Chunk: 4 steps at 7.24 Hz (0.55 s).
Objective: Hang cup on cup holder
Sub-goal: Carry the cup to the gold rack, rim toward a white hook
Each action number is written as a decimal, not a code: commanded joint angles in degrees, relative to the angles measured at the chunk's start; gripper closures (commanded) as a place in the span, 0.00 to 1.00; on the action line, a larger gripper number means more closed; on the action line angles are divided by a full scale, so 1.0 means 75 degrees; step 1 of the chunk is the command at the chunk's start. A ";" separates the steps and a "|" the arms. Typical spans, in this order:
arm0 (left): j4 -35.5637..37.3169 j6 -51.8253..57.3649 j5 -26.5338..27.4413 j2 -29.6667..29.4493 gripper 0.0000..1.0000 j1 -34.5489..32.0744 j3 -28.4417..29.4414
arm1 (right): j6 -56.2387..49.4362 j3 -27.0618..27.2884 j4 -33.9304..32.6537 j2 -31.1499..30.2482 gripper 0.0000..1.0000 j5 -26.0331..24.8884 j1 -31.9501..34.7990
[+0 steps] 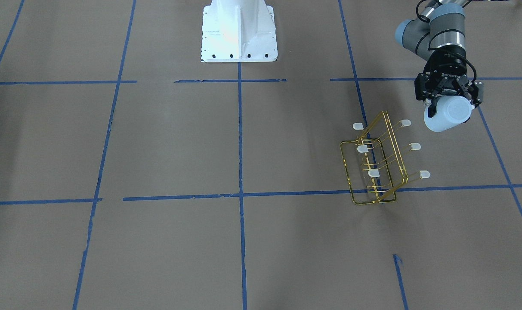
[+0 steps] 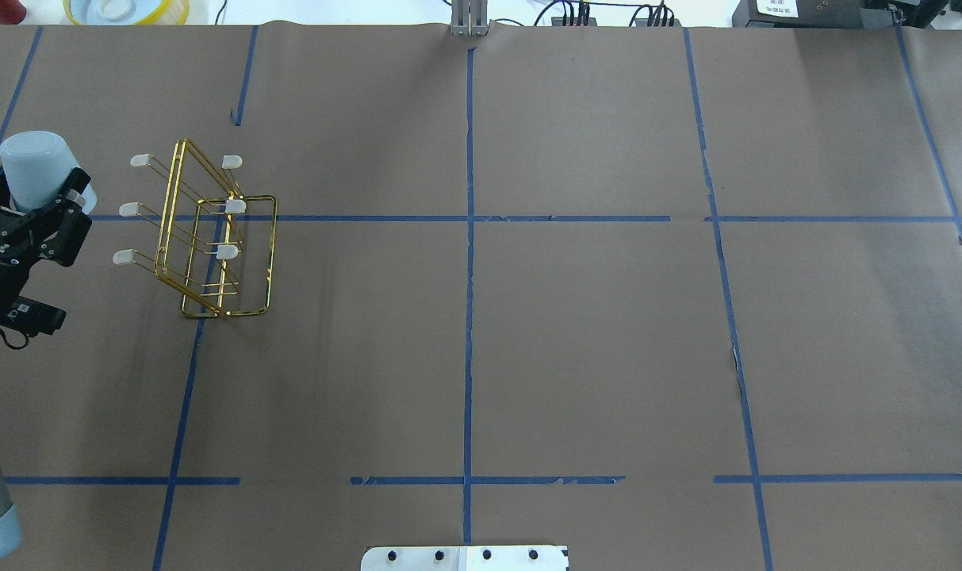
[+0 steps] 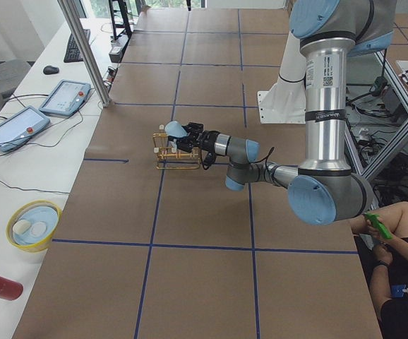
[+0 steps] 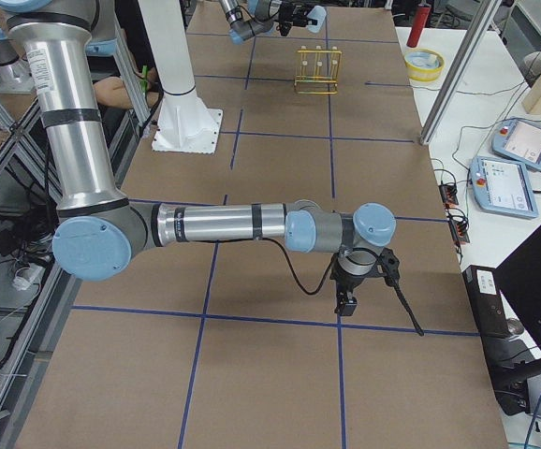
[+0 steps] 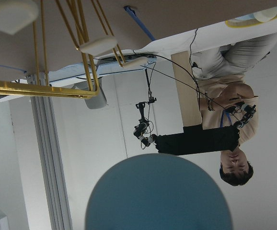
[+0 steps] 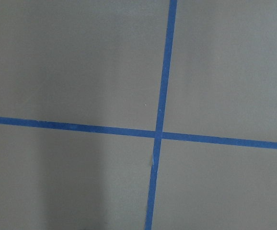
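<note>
The cup is a pale blue-white tumbler. My left gripper is shut on the cup and holds it above the table, to my left of the cup holder and apart from its prongs. The overhead view shows the same: left gripper, cup, gold wire holder with white-capped prongs and nothing hanging on it. In the left wrist view the cup fills the bottom and the holder is at top left. My right gripper shows only in the exterior right view, low over the table; I cannot tell its state.
The white robot base stands at the table's middle on my side. A yellow bowl and a red object lie beyond the far left edge. Blue tape lines cross the brown paper. An operator sits near my left arm.
</note>
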 commanded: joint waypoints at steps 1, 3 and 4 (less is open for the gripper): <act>0.0004 -0.0469 0.0399 -0.0270 1.00 0.0269 0.0292 | 0.0000 0.0000 0.0003 0.0000 0.00 0.0000 0.0003; -0.0008 -0.0858 0.0552 -0.0341 1.00 0.0444 0.0423 | 0.0000 0.0000 0.0003 0.0000 0.00 0.0000 0.0003; -0.0020 -0.0905 0.0564 -0.0365 1.00 0.0491 0.0516 | 0.0000 0.0000 0.0003 0.0000 0.00 0.0000 0.0003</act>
